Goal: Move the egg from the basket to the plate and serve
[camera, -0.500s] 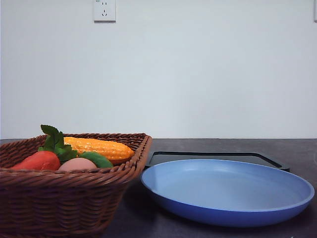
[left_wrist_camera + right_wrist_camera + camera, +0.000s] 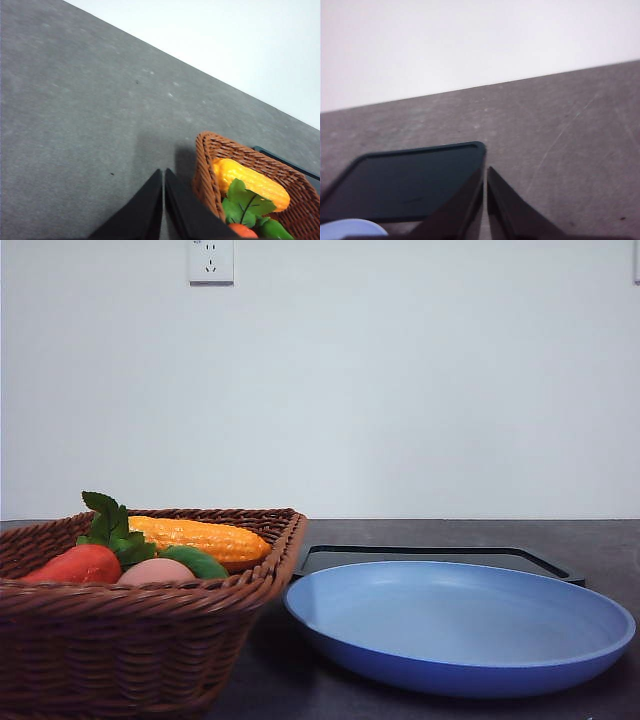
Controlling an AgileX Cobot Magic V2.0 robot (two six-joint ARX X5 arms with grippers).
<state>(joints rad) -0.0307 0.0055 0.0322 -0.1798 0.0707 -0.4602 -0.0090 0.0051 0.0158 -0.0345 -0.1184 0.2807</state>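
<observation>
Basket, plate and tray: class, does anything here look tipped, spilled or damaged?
Nothing stands out. The basket sits upright with the egg and other produce inside; the blue plate lies flat and bare before the black tray.

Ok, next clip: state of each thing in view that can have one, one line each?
left gripper: shut, holding nothing, beside the basket.
right gripper: shut, holding nothing, over the table by the tray.
basket: upright, filled with produce.
egg: in the basket, untouched.
plate: flat on the table, nothing on it.
black tray: flat behind the plate.
</observation>
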